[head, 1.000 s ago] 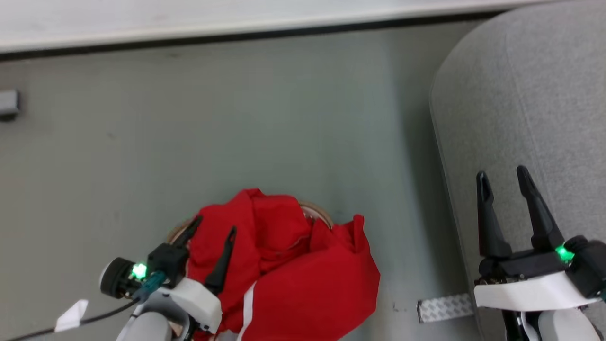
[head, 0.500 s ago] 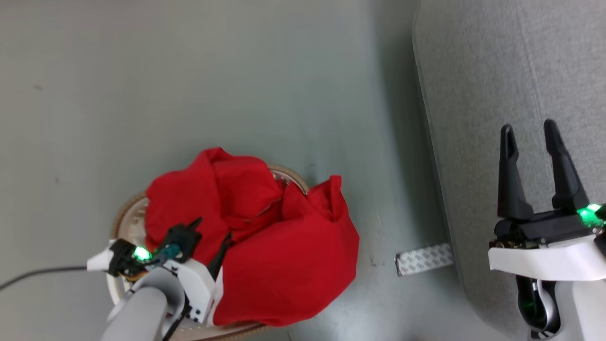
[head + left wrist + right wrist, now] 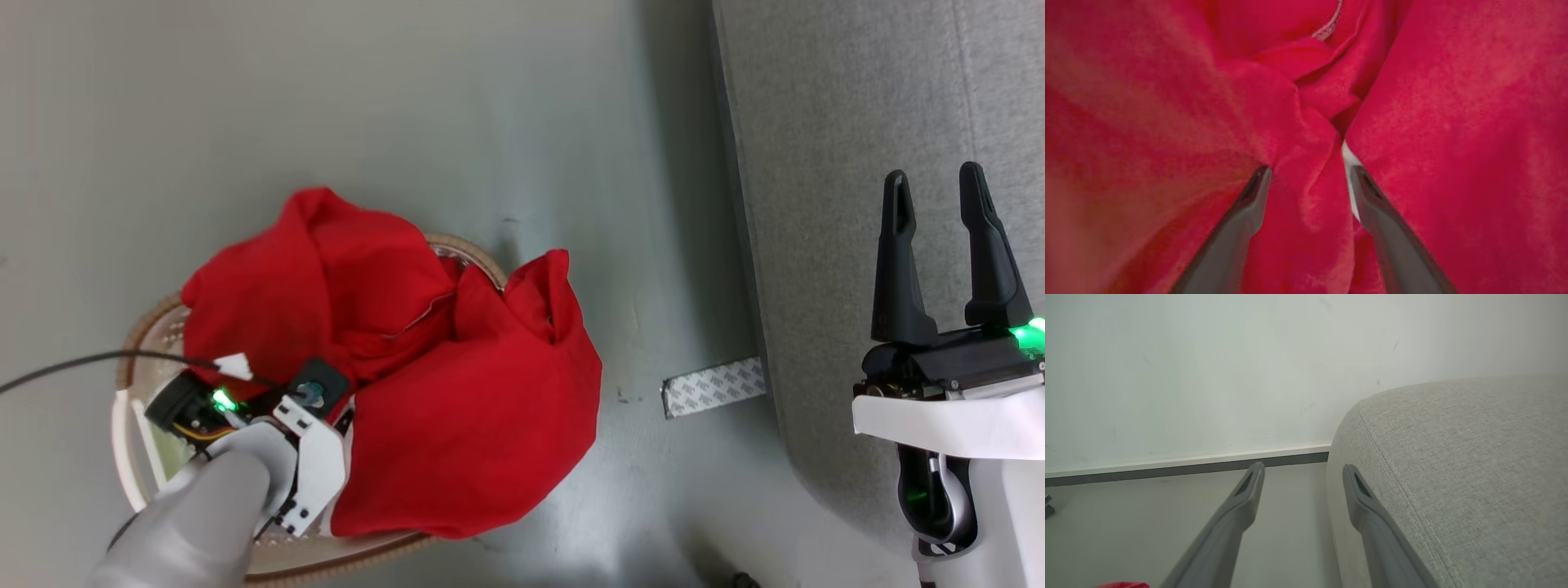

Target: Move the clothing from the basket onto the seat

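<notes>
Grey floor [image 3: 408,98] surrounds the basket [image 3: 482,257], where my left gripper [image 3: 1309,171] has just sunk into the heaped clothing [image 3: 457,392], fingers apart astride a fold, so a pinch looks next.

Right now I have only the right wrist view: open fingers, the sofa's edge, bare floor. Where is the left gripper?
Observer: The left gripper is down in the clothing, fingers apart with a fold of red fabric between them.
Operator: Is that clothing in the basket?
Observer: Yes, it is heaped in the basket, and one part hangs over the rim on the side toward the seat.
Operator: Anything lying between basket and seat?
Observer: A strip of patterned tape lies on the floor against the seat's edge.
</notes>
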Controlling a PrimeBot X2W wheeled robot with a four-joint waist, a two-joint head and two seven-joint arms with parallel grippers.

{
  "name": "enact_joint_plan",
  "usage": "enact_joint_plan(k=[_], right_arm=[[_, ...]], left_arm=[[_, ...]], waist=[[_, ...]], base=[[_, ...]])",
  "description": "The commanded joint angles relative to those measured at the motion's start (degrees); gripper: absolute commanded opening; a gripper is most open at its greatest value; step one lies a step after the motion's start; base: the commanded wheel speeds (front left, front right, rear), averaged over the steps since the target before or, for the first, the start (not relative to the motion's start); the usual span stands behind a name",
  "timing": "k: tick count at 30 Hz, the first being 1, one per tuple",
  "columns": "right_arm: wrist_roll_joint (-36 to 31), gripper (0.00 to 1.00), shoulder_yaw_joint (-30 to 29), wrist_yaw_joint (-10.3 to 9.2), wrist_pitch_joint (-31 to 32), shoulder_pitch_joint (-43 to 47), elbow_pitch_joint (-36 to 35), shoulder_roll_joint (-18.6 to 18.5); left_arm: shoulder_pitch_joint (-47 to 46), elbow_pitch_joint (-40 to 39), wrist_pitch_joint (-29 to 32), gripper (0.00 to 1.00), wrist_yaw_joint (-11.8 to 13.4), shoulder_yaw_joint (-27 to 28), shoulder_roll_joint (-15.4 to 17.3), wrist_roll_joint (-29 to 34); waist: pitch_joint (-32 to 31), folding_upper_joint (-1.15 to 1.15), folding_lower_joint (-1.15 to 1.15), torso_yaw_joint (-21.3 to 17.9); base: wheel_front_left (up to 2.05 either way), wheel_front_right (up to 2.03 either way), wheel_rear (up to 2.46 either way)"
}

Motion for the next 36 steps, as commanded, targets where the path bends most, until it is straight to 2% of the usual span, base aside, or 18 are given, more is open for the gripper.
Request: enact_joint_plan(k=[1, 7, 13, 14, 15, 16, 17, 24, 36], right_arm=[[0.3, 1.0, 0.0, -0.12, 0.0, -1.0, -0.1, -0.1], [1.1, 1.0, 0.1, -0.12, 0.0, -1.6, -0.6, -0.1], [1.7, 1.0, 0.3, -0.12, 0.0, -2.0, -0.8, -0.1], [1.8, 1.0, 0.3, -0.12, 0.0, -2.1, -0.7, -0.1], [1.8, 1.0, 0.2, -0.12, 0.0, -2.2, -0.7, -0.1], [1.7, 1.0, 0.2, -0.12, 0.0, -2.2, -0.5, -0.1], [1.6, 1.0, 0.1, -0.12, 0.0, -2.1, -0.3, -0.1], [-0.1, 1.0, -0.1, -0.12, 0.0, -2.0, 0.8, -0.1], [-4.3, 1.0, 0.6, -0.12, 0.0, 1.1, 4.3, -0.2]], left_arm=[[-0.9, 1.0, 0.6, 1.0, 0.1, -1.2, 0.5, 0.1], [-3.8, 4.9, 3.0, 1.0, 0.1, -7.2, 0.8, 0.4], [-6.1, 7.3, 3.3, 1.0, 0.1, -9.8, 0.7, -1.9], [-6.3, 7.6, 3.2, 0.79, 0.1, -10.2, 0.6, -2.3], [-6.5, 7.7, 2.9, 0.33, 0.1, -10.6, 0.4, -2.9], [-6.5, 7.8, 2.4, 0.09, 0.1, -10.9, 0.3, -3.4], [-6.6, 7.9, 2.1, 0.0, 0.1, -11.2, 0.0, -3.8], [-5.0, 8.5, -2.1, 0.0, 0.1, -11.9, -2.0, -7.5], [1.9, 8.4, -9.9, 0.0, 0.1, -10.9, -8.3, -12.9]], waist=[[1.1, 0.0, -0.01, -0.4], [3.0, 0.0, -0.01, -1.2], [4.6, 0.0, -0.01, -1.6], [4.7, 0.0, -0.01, -1.6], [4.7, 0.0, -0.01, -1.5], [4.7, 0.0, -0.01, -1.4], [4.5, 0.0, -0.01, -1.3], [-0.4, 0.0, -0.01, 0.9], [-17.2, 0.0, -0.01, 6.3]], base=[[0.0, 0.0, 0.0], [0.0, 0.0, 0.0], [0.0, 0.0, 0.0], [0.0, 0.0, 0.0], [0.0, 0.0, 0.0], [0.0, 0.0, 0.0], [0.0, 0.0, 0.0], [0.0, 0.0, 0.0], [0.0, 0.0, 0.0]])
